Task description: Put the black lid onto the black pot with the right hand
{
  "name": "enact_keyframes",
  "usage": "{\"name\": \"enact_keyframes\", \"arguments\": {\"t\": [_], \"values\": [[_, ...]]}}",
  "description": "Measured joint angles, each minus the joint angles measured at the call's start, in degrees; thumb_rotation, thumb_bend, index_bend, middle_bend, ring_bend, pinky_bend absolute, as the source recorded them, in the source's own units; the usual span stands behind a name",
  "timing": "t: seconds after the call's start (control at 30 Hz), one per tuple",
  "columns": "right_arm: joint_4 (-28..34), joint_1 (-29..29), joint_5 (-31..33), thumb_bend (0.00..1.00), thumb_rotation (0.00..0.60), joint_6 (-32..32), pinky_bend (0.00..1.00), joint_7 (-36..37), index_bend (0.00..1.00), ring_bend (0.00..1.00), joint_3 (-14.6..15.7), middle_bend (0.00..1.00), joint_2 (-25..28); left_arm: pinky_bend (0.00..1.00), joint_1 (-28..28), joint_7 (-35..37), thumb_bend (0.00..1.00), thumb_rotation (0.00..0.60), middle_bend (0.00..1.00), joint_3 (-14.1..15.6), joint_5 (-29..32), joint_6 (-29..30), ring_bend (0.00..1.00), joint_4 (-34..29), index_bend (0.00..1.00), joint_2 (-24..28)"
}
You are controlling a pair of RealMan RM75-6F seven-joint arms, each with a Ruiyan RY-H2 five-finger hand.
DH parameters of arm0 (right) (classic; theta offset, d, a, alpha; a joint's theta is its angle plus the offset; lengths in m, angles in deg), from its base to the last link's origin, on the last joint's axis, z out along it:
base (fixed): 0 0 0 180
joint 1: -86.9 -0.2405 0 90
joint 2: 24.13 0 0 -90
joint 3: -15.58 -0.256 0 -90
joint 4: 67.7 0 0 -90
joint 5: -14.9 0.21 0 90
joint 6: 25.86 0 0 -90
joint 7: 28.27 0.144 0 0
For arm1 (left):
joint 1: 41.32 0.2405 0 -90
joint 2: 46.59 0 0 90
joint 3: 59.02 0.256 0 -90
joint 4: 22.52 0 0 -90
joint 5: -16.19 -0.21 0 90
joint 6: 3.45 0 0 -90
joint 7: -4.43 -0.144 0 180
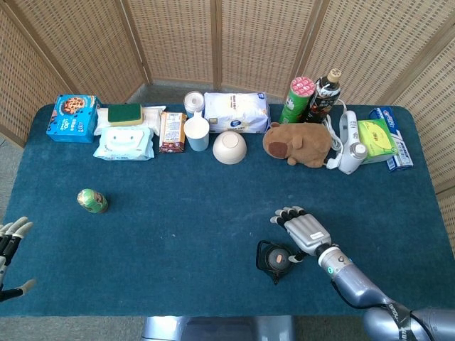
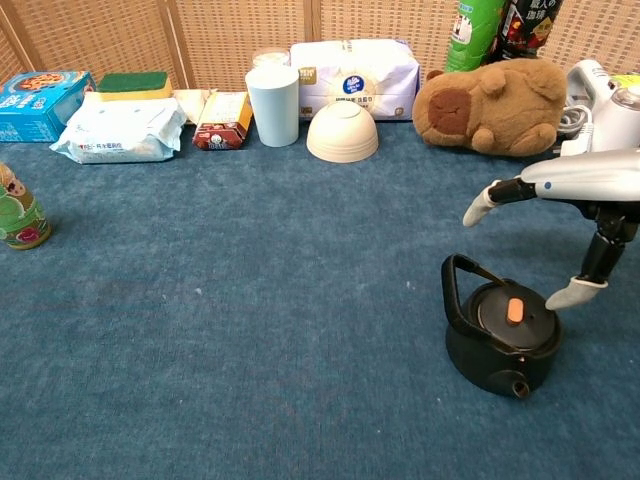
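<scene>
- Near the table's front edge, toward five o'clock from its middle, the black pot (image 2: 497, 340) stands upright with the black lid (image 2: 514, 317) already lying on its mouth, an orange knob (image 2: 515, 311) at the lid's centre and a looped handle (image 2: 460, 288) rising at the pot's nine o'clock.
- The lid looks rigid, smooth and light, likely a bit slippery; the orange knob seems the natural place to pinch it, or the rim for a nudge if it sits crooked. Whether it is fully seated I cannot tell.
- At the pot's two o'clock the right hand (image 1: 304, 231) hovers with its fingers (image 2: 575, 293) spread and nothing in them; one fingertip hangs just beside the lid's edge, whether touching I cannot tell.
- At the far eight o'clock corner the left hand (image 1: 10, 238) shows only spread, empty fingers at the frame edge.
- Along the twelve o'clock edge stand a white cup (image 2: 272, 105), an upturned bowl (image 2: 342, 132), a plush capybara (image 2: 490, 105) and a white bag (image 2: 355, 77) with a blue round logo; its print is too small to read.
- At ten o'clock a blue cookie box (image 2: 40, 103) and a wipes pack (image 2: 123, 128) carry labels I cannot make out.
</scene>
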Motion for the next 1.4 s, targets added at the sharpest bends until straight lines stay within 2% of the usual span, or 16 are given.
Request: {"name": "enact_keyframes", "arguments": {"t": [0.33, 0.87, 1.27, 1.4], "values": [[-0.24, -0.13, -0.65, 0.22, 0.6, 0.35, 0.0, 1.89, 0.14, 0.08, -1.06, 0.09, -0.17, 0.0, -0.09, -0.36, 0.08, 0.6, 0.0, 0.03, -0.02, -0.22, 0.0, -0.11, 0.0, -0.09], [-2.48, -1.31, 2.35, 0.22, 0.6, 0.82, 0.0, 1.47, 0.14, 0.08, -1.37, 0.09, -2.1, 0.0, -0.06, 0.41, 0.08, 0.6, 0.0, 0.02, -0.1, -0.02, 0.0, 0.04, 0.0, 0.12], [2.28, -0.6, 1.02, 0.22, 0.6, -1.37, 0.0, 1.37, 0.14, 0.08, -1.32, 0.09, 3.4, 0.0, -0.09, 0.39, 0.08, 0.6, 0.0, 0.04, -0.13, -0.11, 0.0, 0.07, 0.0, 0.13], [2.54, 0.74, -2.39, 0.24, 0.6, -2.53, 0.04, 2.61, 0.15, 0.11, -1.15, 0.11, 5.67, 0.0, -0.09, 0.71, 0.08, 0.6, 0.0, 0.06, -0.28, 0.02, 0.0, 0.11, 0.0, 0.26]]}}
